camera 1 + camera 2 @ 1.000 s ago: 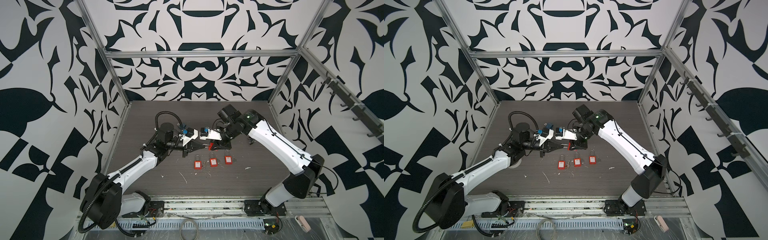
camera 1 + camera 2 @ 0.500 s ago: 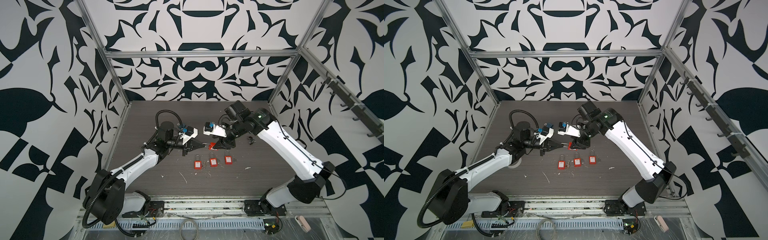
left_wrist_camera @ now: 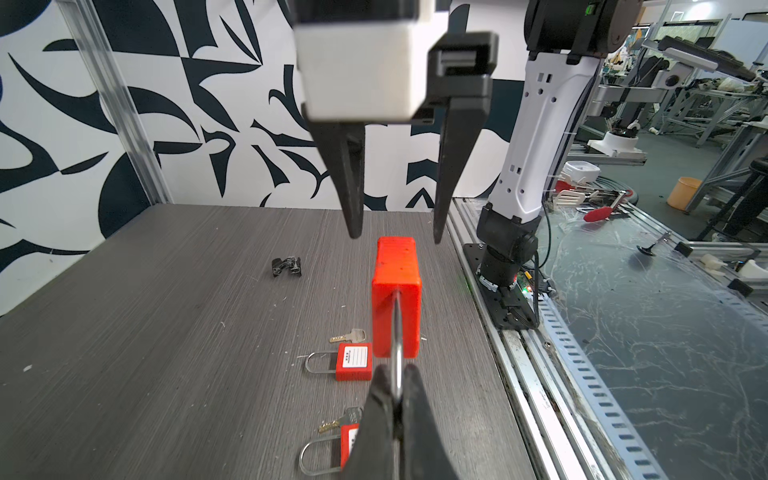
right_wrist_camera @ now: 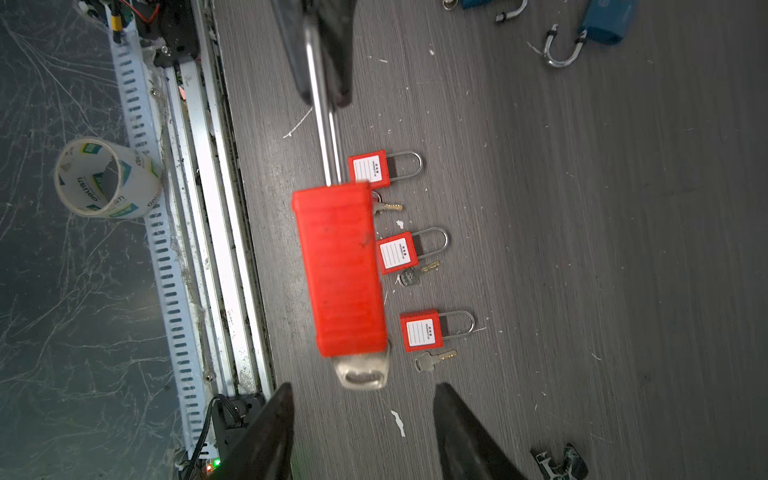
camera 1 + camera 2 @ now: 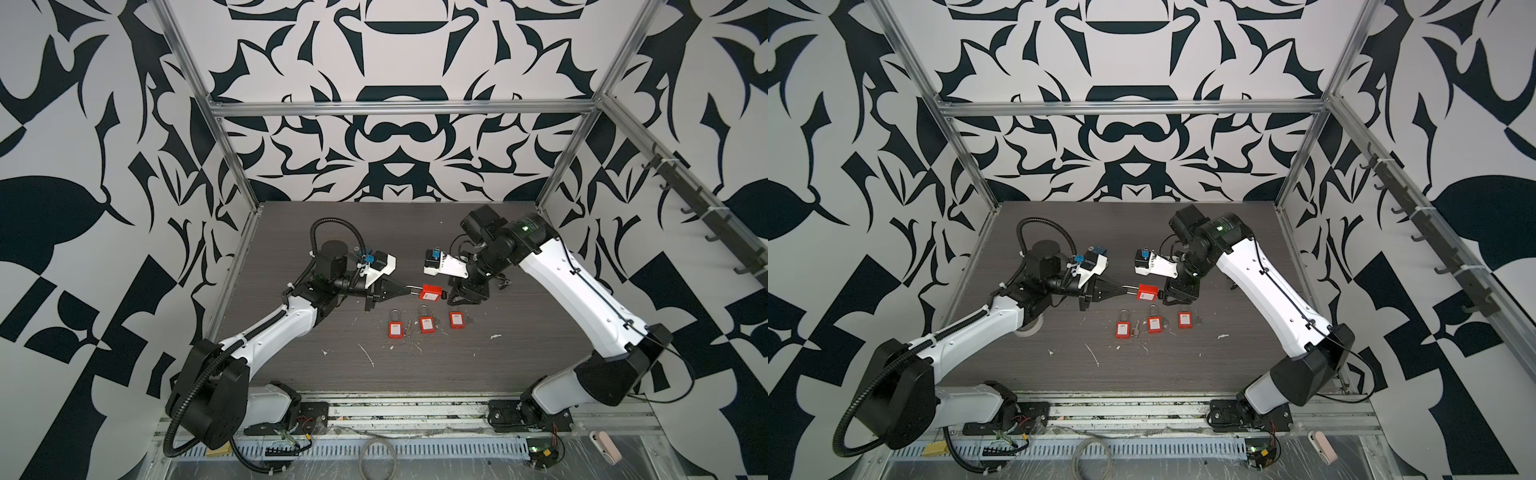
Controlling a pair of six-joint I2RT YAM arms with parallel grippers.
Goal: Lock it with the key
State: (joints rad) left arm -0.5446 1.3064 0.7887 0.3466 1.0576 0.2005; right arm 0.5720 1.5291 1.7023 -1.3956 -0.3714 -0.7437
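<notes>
Drew right gripper [image 3: 397, 238] back rightward since a second ago; kept its jaws parted and empty, tips just short of the key [image 4: 361, 372] standing out of the padlock [image 5: 430, 293]. Held padlock above mid-counter [image 5: 519, 357] by its shackle [image 4: 323, 124], pinched in closed left gripper [image 5: 412, 289]. Left three more padlocks [image 5: 424, 324] lying just nearer, loose keys [image 4: 434, 360] beside them; saw bare counter toward far wall.

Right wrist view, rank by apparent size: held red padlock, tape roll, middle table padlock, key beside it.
1. held red padlock: largest, but nearest the camera, so its size is inflated.
2. tape roll.
3. middle table padlock.
4. key beside it: smallest.
</notes>
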